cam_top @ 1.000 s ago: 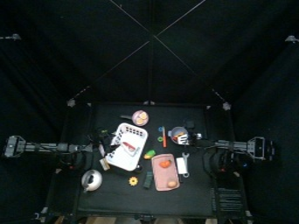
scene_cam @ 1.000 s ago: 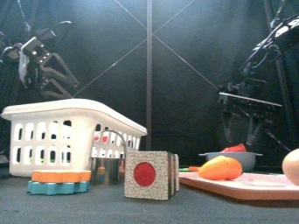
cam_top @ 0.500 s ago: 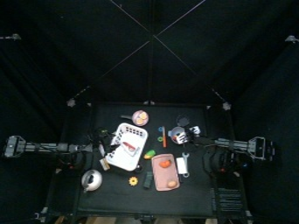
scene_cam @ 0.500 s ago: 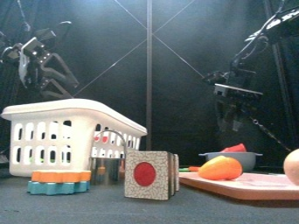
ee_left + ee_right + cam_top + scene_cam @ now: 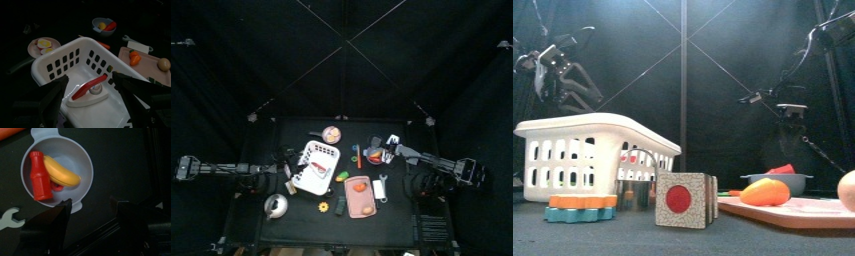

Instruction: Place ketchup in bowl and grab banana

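Note:
The bluish-grey bowl (image 5: 75,155) holds a red ketchup bottle (image 5: 39,175) lying beside a yellow banana (image 5: 62,172). In the top view the bowl (image 5: 376,156) sits right of the table's middle. My right gripper (image 5: 93,209) is open and empty, hanging above the bowl. In the top view the right gripper (image 5: 390,141) is just behind the bowl, and in the front view (image 5: 787,108) it is high over it. My left gripper (image 5: 89,78) is open and empty above the white basket (image 5: 100,107). The left wrist view also shows the bowl (image 5: 103,25).
The white basket (image 5: 315,167) holds a red-handled tool (image 5: 90,86). A pink tray (image 5: 362,197) carries an orange pepper. A wrench (image 5: 382,187), a small plate (image 5: 331,134), a silver bowl (image 5: 275,205) and a red-dot block (image 5: 683,198) stand around.
My right gripper has risen from low over the bowl and swung toward the back of the table. The left arm has not moved.

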{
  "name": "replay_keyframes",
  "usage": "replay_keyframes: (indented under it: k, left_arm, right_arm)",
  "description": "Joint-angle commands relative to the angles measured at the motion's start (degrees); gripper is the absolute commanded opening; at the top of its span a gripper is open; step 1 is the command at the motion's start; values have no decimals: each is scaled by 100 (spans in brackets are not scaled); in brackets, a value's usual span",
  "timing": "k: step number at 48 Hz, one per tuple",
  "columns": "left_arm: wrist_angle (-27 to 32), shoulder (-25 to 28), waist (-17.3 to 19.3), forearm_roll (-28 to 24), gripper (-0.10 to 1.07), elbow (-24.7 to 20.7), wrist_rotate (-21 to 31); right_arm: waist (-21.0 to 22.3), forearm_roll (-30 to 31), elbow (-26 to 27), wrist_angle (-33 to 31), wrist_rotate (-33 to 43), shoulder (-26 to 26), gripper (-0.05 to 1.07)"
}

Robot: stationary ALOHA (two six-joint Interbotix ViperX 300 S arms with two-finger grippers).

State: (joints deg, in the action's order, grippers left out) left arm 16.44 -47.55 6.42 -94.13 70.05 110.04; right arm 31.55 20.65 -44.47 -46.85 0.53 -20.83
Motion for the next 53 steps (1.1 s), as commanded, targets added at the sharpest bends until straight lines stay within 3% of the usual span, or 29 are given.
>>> replay_keyframes:
  k: [1,13,25,53]
  left_arm:
    - [18,18,53,-9,102,-62,-9]
    - [26,9,176,-9,102,-53,-9]
    - [35,18,229,62,102,-44,-9]
    - [53,18,352,62,102,35,-9]
  right_arm:
    - [70,-193,35,264,-483,-105,93]
    - [-97,-378,-70,563,-1011,167,93]
    - [-475,97,-79,659,-984,519,93]
    - [-554,466,-35,905,-993,1178,93]
